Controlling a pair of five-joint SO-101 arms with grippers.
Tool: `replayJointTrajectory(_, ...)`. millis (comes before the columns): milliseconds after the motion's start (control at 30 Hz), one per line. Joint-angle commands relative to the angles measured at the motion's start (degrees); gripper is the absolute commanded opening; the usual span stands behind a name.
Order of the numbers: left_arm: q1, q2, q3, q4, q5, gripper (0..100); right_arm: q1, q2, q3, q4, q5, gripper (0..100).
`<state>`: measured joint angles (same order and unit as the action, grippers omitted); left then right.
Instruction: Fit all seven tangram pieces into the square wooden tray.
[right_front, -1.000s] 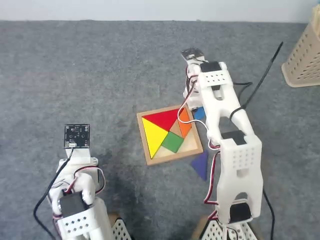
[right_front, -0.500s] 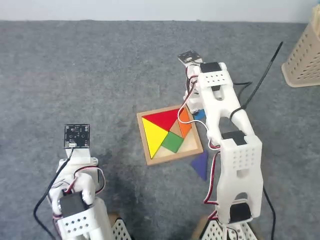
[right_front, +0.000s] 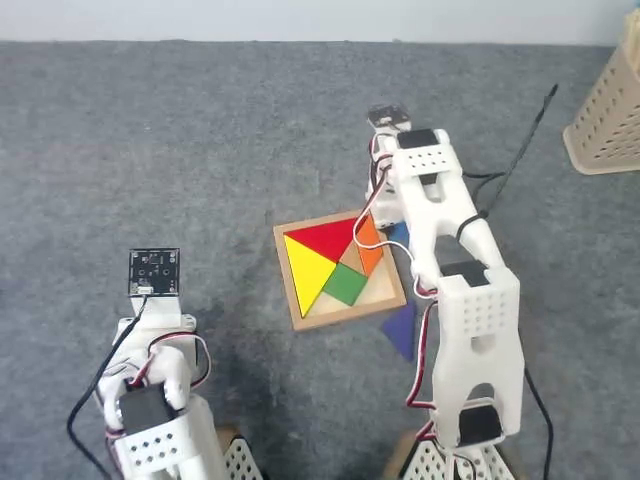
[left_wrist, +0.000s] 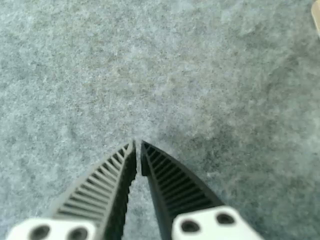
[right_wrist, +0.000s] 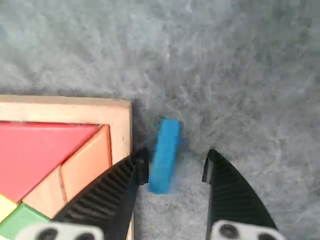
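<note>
We'd centre the right gripper (right_wrist: 175, 167) on the blue piece (right_wrist: 164, 155) before squeezing; it's standing on edge just outside the corner of the tray (right_wrist: 65, 104) and could tip; jaws parted around it, one finger right against it, nothing clamped yet; left gripper (left_wrist: 138, 147) is closed, empty, over the carpet (left_wrist: 225, 75).

Blue piece (right_wrist: 164, 155) on edge just beside tray (right_wrist: 121, 132)

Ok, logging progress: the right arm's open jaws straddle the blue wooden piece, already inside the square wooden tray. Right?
No: the blue wooden piece stands outside the square wooden tray, beside its rim, per the right wrist view. The right gripper does straddle it, jaws open.
</note>
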<state>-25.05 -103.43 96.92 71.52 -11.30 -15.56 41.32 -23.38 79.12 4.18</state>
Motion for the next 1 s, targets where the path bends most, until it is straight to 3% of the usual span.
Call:
replayJointTrajectory(0, -0.18, -0.79, -0.4, 0.44, -0.26, 1, -0.48, -0.57, -0.53, -0.92, -0.97, 18.8)
replayJointTrajectory(133, -0.18, -0.79, -0.4, 0.44, -0.26, 1, -0.22, -0.22, -0.53, -0.92, -0.97, 17.2)
replayJointTrajectory(400, -0.18, -0.79, -0.4, 0.44, -0.26, 1, -0.22, -1.01, -0.53, -0.48, -0.7, 0.1)
replayJointTrajectory(633, -0.18, -0.79, -0.4, 0.44, -0.26, 1, -1.45, -11.56, 1.41, 3.03, 3.16, 0.6)
replayJointTrajectory(767, -0.18, -0.79, -0.4, 0.44, -0.26, 1, -5.14, -21.85, 13.45, -2.42, 7.56, 0.6)
replayJointTrajectory(967, -0.18, -0.79, -0.4, 0.44, -0.26, 1, -16.31, -41.54, 39.65, -17.63, 17.93, 0.6)
